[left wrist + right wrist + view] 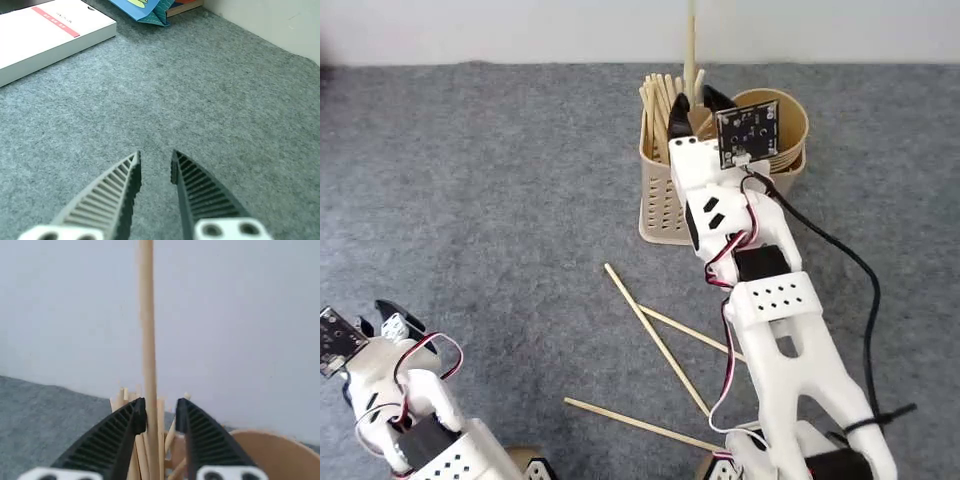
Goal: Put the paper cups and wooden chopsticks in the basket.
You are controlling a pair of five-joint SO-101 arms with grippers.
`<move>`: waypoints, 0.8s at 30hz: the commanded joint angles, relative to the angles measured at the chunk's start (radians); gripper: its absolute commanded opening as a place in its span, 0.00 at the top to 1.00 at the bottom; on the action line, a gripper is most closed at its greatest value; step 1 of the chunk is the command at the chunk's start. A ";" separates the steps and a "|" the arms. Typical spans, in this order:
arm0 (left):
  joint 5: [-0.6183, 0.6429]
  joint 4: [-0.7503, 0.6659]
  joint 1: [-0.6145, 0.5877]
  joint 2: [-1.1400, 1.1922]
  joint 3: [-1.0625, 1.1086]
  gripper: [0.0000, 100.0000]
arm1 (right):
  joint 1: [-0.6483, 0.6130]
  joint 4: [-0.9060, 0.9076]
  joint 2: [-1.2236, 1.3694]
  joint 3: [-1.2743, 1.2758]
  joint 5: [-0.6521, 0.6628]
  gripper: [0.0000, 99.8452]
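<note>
High view: right gripper [697, 105] was seen parted over basket [658, 215], upright chopstick [690, 45] between jaws; three loose chopsticks [657, 338] were noted on carpet [500, 180]. Left wrist view: left gripper [156, 165] was seen parted, empty. Right wrist view: upright chopstick was touched by one jaw only, so a straight-up retreat is advised.

A grey, short-piled carpet of felt-like cloth [470, 180] covers the whole work surface, its fibres mottled light and dark. It runs back to a plain white wall [500, 30], meeting it in a straight line along the far edge. The light is soft and even and throws only faint shadows on the carpet. In the left wrist view the carpet stretches away to a flat white cardboard box with a thin red stripe [45, 40] lying on it. Near the box lies a blue folded paper item with a printed pattern [145, 10], close to where carpet and wall meet. In the right wrist view the wall rises smooth and uniform above the carpet's edge.
</note>
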 commanded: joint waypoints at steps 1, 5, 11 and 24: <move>-0.008 0.003 0.005 0.000 -0.008 0.91 | -0.022 0.182 -0.114 -0.066 -0.011 0.80; -0.008 0.003 0.005 0.002 -0.008 0.91 | -0.081 0.556 -0.199 -0.187 -0.009 0.80; -0.008 0.003 0.005 0.002 -0.008 0.91 | -0.211 1.015 -0.205 -0.325 -0.003 0.79; -0.008 0.003 0.005 0.003 -0.008 0.91 | -0.363 1.248 0.027 -0.161 0.094 0.79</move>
